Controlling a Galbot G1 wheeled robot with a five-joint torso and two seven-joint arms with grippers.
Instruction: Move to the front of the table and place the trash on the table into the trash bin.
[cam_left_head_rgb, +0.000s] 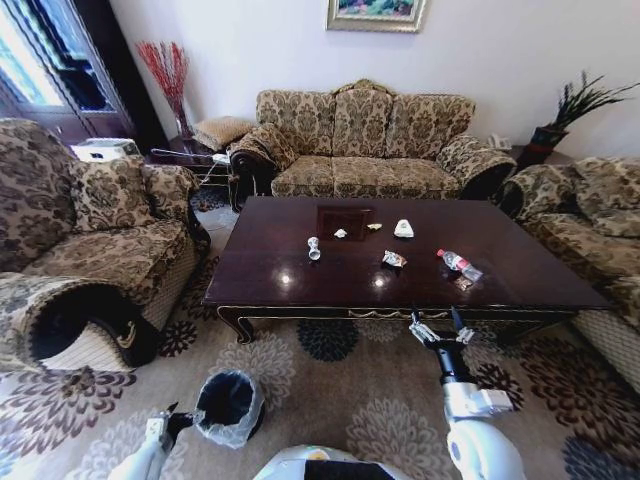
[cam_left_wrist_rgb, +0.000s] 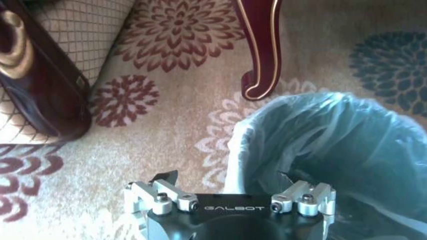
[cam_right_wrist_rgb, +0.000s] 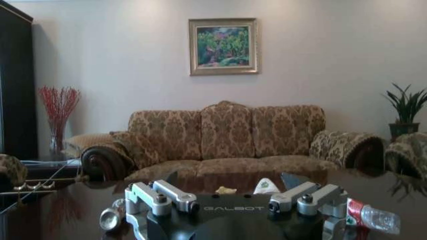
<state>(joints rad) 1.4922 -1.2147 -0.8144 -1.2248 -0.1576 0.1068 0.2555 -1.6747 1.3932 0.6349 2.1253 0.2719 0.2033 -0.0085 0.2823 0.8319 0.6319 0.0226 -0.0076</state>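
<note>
Table (cam_left_head_rgb: 300, 270) ahead — right gripper (cam_left_head_rgb: 440, 328) raised at its edge, fingers spread; left gripper's (cam_left_wrist_rgb: 230, 192) straddle bin rim (cam_left_wrist_rgb: 237, 145).

- The table (cam_left_head_rgb: 300, 262) has open dark surface along its near edge and left end; litter sits spread apart mid-table, with a bottle (cam_left_head_rgb: 459, 264) at the right
- The open right gripper (cam_left_head_rgb: 440, 327) hangs at the near edge
- The bin (cam_left_head_rgb: 229, 405) stands on carpet near left, mouth unobstructed; the open left gripper (cam_left_wrist_rgb: 228, 186) is at its rim; a table leg (cam_left_wrist_rgb: 259, 50) and armchair (cam_left_head_rgb: 90, 250) crowd it
</note>
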